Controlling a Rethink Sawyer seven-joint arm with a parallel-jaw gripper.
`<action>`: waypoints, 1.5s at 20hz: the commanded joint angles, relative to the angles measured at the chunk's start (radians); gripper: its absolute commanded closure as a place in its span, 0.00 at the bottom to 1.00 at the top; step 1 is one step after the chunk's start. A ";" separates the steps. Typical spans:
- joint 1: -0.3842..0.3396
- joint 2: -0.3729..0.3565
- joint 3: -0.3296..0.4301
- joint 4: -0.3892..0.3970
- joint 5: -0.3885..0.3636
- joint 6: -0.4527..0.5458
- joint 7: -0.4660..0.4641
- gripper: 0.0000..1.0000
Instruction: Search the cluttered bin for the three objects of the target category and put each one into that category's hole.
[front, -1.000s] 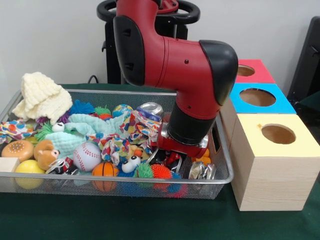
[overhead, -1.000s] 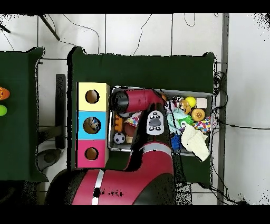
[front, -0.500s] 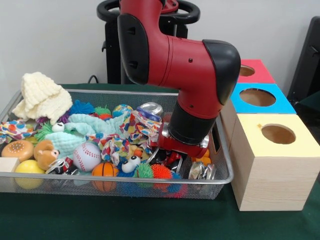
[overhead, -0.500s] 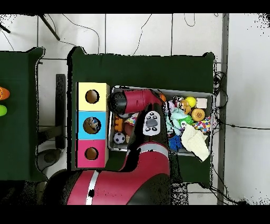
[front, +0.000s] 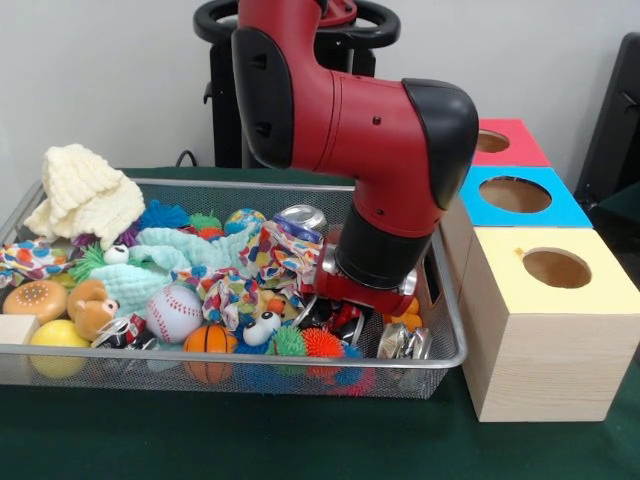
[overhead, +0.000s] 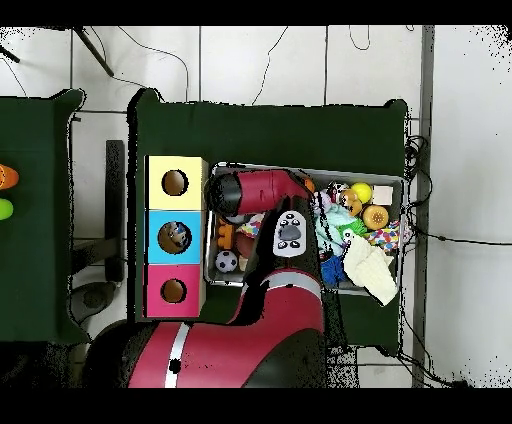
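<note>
The wire mesh bin (front: 230, 352) holds a heap of toys, cloths and cans. My gripper (front: 347, 312) is lowered into the bin's right part, among dark and red items beside crushed cans (front: 403, 342). The clutter and the wrist hide its tip. A silver can (front: 302, 217) lies just behind the wrist. A baseball (front: 174, 311), a small basketball (front: 210, 340) and spiky balls (front: 322, 343) lie near the front wall. In the overhead view the arm (overhead: 262, 190) covers the left half of the bin (overhead: 392, 181).
Three wooden boxes with round holes stand beside the bin: yellow (front: 550, 330), blue (front: 515, 195), red (front: 505, 142). A cream knit hat (front: 85, 195), patterned cloth (front: 250, 265), teddy bear (front: 92, 305) and yellow ball (front: 58, 335) fill the bin's left.
The arm's upper part has swayed slightly to the side and back. The gripper stays low at the same spot in the bin. The bin's contents have not moved.
</note>
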 joint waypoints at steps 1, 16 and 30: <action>-0.110 0.240 0.073 0.016 -0.056 -0.450 0.153 0.00; -0.129 0.166 0.107 0.031 -0.017 -0.221 0.057 0.00; -0.089 0.108 0.066 0.097 -0.007 -0.244 0.141 0.00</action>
